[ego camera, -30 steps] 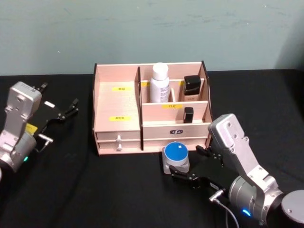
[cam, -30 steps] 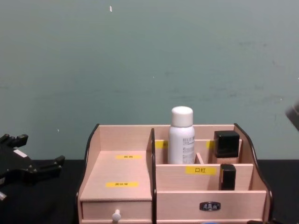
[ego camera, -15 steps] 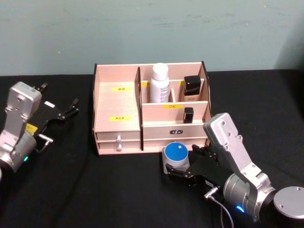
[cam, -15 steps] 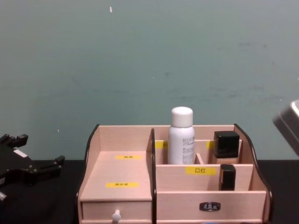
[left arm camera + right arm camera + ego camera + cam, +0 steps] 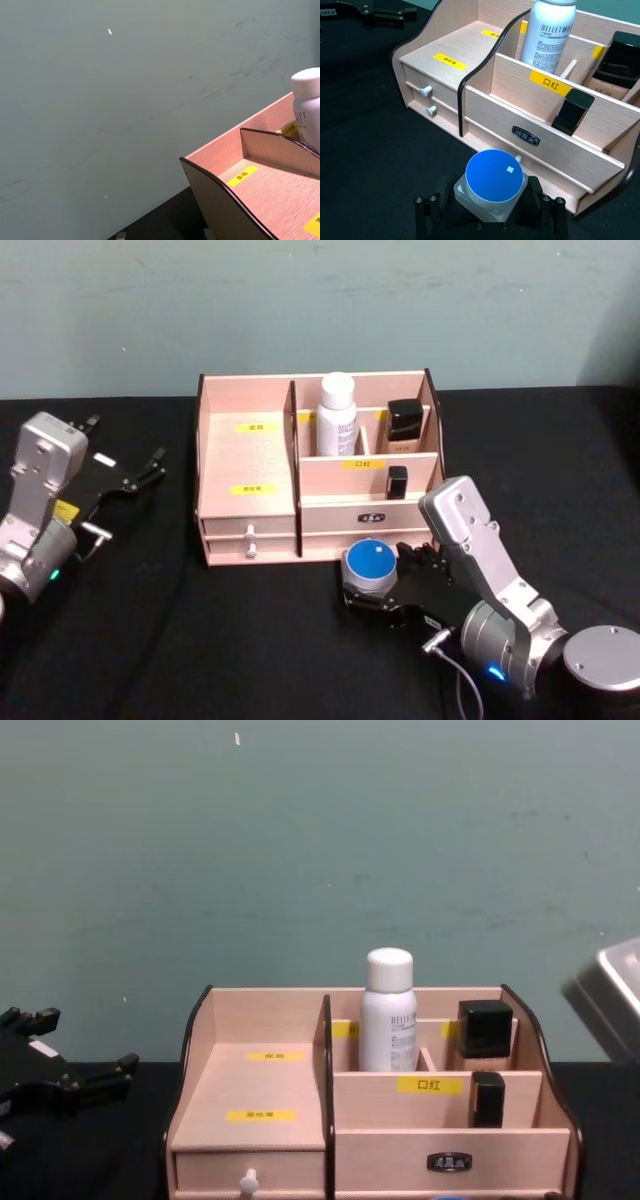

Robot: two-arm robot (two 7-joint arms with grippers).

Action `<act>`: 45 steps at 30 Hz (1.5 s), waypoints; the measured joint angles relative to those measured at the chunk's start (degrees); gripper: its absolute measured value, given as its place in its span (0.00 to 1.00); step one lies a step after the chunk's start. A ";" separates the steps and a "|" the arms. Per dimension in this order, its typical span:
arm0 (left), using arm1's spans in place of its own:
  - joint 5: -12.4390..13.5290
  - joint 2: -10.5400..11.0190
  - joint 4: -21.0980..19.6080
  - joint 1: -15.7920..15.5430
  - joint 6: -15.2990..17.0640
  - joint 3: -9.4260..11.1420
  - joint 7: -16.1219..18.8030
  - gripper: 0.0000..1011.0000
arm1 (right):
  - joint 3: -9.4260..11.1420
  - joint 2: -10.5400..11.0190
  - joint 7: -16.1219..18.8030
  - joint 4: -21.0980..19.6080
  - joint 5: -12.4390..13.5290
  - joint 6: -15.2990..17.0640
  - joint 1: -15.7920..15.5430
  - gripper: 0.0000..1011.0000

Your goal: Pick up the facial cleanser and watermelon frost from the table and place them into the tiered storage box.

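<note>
Squat clear blue-lidded jar, the watermelon frost (image 5: 371, 562), sits on the black table (image 5: 200, 640) just before the front edge of the light wooden tiered storage box (image 5: 247, 455). Its lower sides are hidden by the right gripper (image 5: 383, 578), jaws wide either side, contact unclear. Tall white facial cleanser (image 5: 337, 418) stands in the box's back compartment, base hidden by a divider; the left gripper (image 5: 150, 468) is parked near the table's left edge, jaws fully open, bare table between it and the box.
</note>
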 joint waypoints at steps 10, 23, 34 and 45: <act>0.00 0.00 0.00 0.00 0.00 0.00 0.00 0.99 | -0.53 -0.67 0.25 2.37 0.28 -1.20 1.64 0.99; 0.00 0.00 0.00 0.00 0.00 0.00 0.00 0.99 | -1.14 -0.91 0.07 3.67 0.42 -1.70 2.38 0.99; 0.00 0.00 0.00 0.00 0.00 0.00 0.00 0.99 | -1.04 -0.89 0.02 3.55 0.42 -1.67 2.28 0.99; 0.00 0.00 0.00 0.00 0.00 0.00 0.00 0.99 | -0.98 -0.89 0.01 3.45 0.45 -1.64 2.23 0.75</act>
